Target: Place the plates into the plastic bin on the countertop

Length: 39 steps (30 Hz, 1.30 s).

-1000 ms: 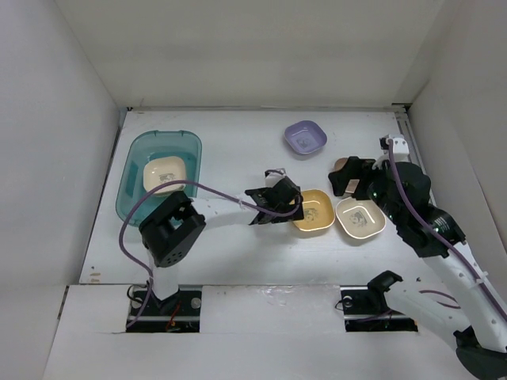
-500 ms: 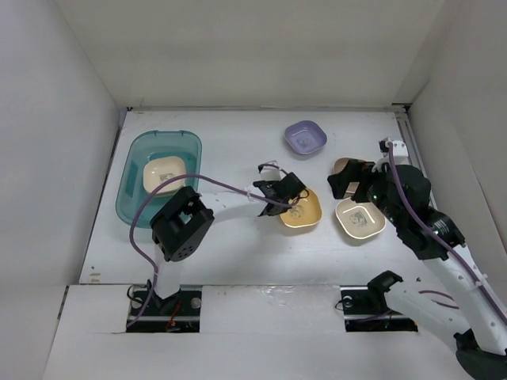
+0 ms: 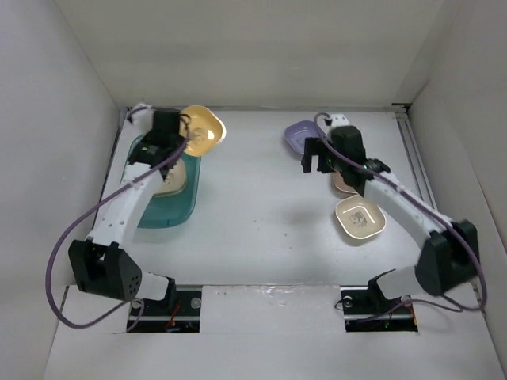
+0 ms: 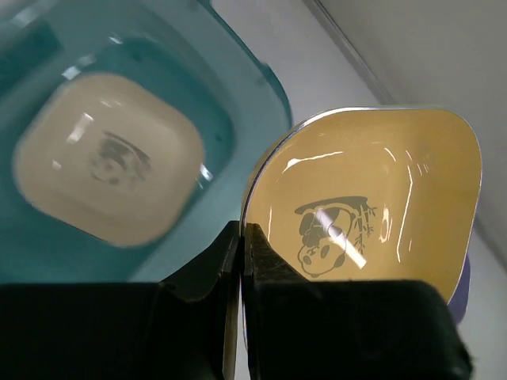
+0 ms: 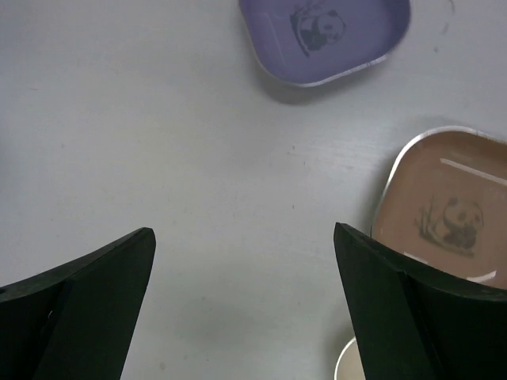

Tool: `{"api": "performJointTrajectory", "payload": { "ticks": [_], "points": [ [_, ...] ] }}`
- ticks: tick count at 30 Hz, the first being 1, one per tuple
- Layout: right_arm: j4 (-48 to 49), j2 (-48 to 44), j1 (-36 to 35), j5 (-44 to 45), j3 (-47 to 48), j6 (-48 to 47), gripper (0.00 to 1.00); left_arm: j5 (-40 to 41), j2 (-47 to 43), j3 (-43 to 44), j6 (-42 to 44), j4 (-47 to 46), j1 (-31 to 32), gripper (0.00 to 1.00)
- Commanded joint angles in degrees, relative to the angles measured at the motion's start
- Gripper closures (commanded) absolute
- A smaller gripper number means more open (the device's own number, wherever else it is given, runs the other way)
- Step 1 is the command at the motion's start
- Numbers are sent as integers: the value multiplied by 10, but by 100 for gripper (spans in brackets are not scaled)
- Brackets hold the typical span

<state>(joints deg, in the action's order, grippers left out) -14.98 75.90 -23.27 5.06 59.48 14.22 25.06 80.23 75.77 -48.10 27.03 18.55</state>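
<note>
White countertop (image 3: 253,214) | left gripper (image 4: 242,237) pinching yellow plate (image 4: 372,198) rim, upper left, over plastic bin (image 4: 238,87) corner | right gripper (image 5: 244,231) spread | best: level plate, lower inside before releasing

A plain white surface (image 3: 261,237) sits boxed in by matte white panels: a back wall (image 3: 253,47), a left wall (image 3: 47,142) and a right wall (image 3: 467,87). A white ledge (image 3: 261,340) crosses the near edge. Soft, even light leaves only faint grey shadows on the surface.
</note>
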Motion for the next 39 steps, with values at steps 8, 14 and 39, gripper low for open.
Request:
{"api": "performJointTrajectory", "payload": {
  "ticks": [8,14,39],
  "points": [
    [-52,374,7,7,374,-166,2,-143,-26,-82,31,-36,-261,100],
    [-47,463,12,22,464,-235,2,-149,-5,-120,2,-61,-272,100],
    [-130,590,41,-47,610,-235,2,-63,-48,-202,-96,-69,-272,97]
  ]
}}
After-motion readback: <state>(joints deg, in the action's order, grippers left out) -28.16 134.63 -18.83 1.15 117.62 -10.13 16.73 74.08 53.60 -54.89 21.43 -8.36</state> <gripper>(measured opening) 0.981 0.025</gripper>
